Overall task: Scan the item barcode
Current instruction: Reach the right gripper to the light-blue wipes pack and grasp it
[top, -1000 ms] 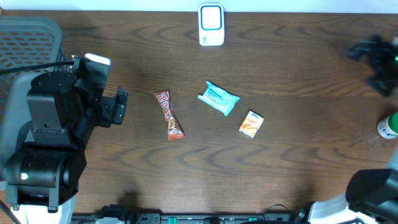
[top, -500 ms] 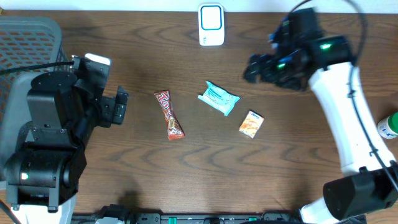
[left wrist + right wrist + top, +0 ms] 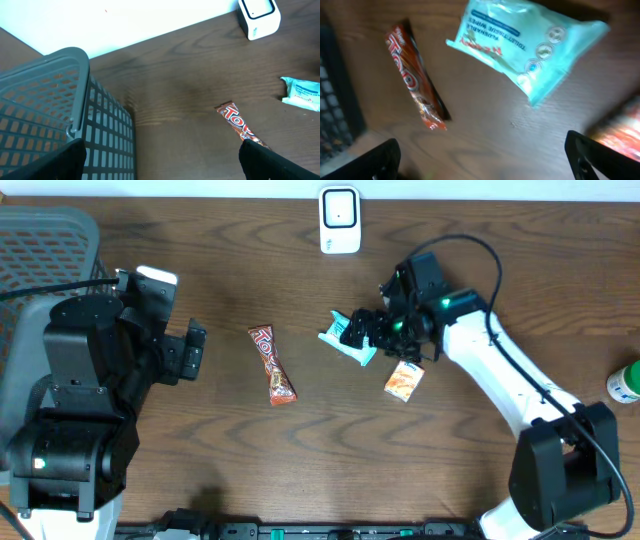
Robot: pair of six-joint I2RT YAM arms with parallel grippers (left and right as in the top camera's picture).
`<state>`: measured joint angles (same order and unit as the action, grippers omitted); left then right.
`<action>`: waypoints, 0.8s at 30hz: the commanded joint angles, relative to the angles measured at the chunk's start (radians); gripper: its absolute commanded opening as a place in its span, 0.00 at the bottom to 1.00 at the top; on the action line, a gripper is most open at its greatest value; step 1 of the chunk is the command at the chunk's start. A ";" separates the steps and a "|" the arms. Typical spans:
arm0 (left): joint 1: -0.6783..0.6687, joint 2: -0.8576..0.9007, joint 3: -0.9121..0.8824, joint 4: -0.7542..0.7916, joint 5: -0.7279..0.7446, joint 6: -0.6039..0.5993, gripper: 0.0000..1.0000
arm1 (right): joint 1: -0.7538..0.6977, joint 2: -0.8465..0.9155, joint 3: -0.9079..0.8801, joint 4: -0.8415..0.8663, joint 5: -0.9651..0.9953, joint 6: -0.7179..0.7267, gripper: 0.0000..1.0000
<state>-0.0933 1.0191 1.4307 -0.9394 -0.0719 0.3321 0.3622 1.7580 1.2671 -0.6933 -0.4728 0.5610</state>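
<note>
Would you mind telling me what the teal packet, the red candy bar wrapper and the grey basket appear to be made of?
The teal packet looks like soft plastic film, glossy: it crinkles and has a sealed end. The red candy bar wrapper seems glossy film, plastic or foil-lined, with crimped ends. The grey basket appears rigid moulded plastic, matte, its walls an open grid.

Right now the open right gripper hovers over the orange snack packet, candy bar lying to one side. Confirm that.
Wrong item. The overhead view shows the open right gripper over the teal wipes pack; the orange snack packet lies beside it, uncovered. The candy bar does lie to one side.
</note>
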 commanded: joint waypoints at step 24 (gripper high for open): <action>0.005 -0.001 -0.003 -0.003 0.012 -0.016 0.98 | 0.005 0.333 -0.069 0.238 0.103 0.310 0.89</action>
<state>-0.0933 1.0191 1.4307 -0.9398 -0.0723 0.3321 0.3626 2.0048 1.2362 -0.4294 -0.5495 0.8452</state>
